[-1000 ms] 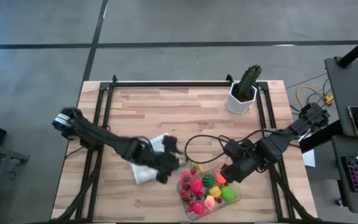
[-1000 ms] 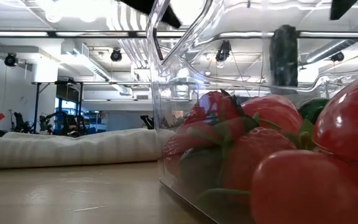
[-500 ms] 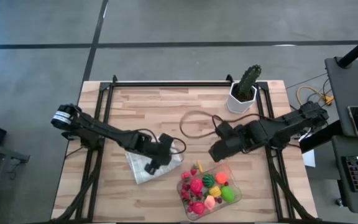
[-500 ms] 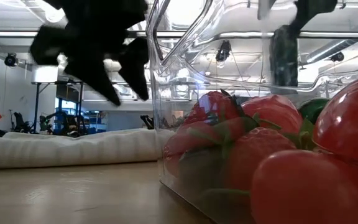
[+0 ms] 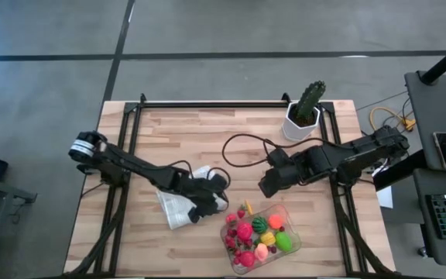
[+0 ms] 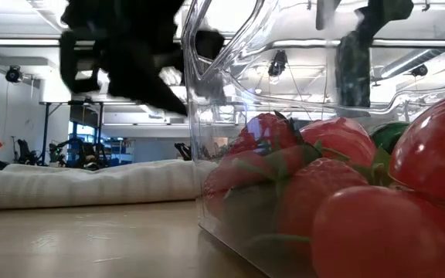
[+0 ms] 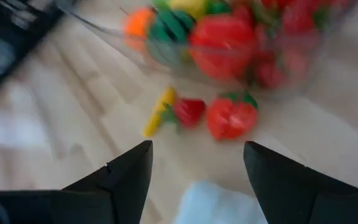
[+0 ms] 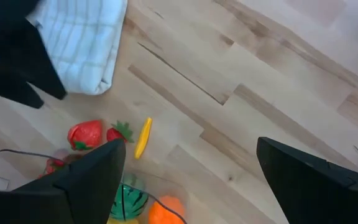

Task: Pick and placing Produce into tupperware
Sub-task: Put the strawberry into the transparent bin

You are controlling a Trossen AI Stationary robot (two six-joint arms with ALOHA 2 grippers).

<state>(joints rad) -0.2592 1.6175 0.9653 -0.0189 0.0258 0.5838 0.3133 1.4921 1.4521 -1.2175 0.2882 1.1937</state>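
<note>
Produce fills the clear tupperware in the high view, just below and between the left gripper, which hangs over the white checked cloth, and the right gripper. In the left wrist view, its empty fingers stand apart, with a red strawberry, small berry and yellow piece loose ahead. In the right wrist view, wide-open empty fingers frame mostly bare wood, with the same three pieces by the left finger's tip, beside the cloth.

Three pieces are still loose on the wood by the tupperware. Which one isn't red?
The small yellow piece, slim and elongated, lying beside the little red one with green leaves. The bigger red piece sits on the far side of that one. All three are outside the tupperware.
</note>
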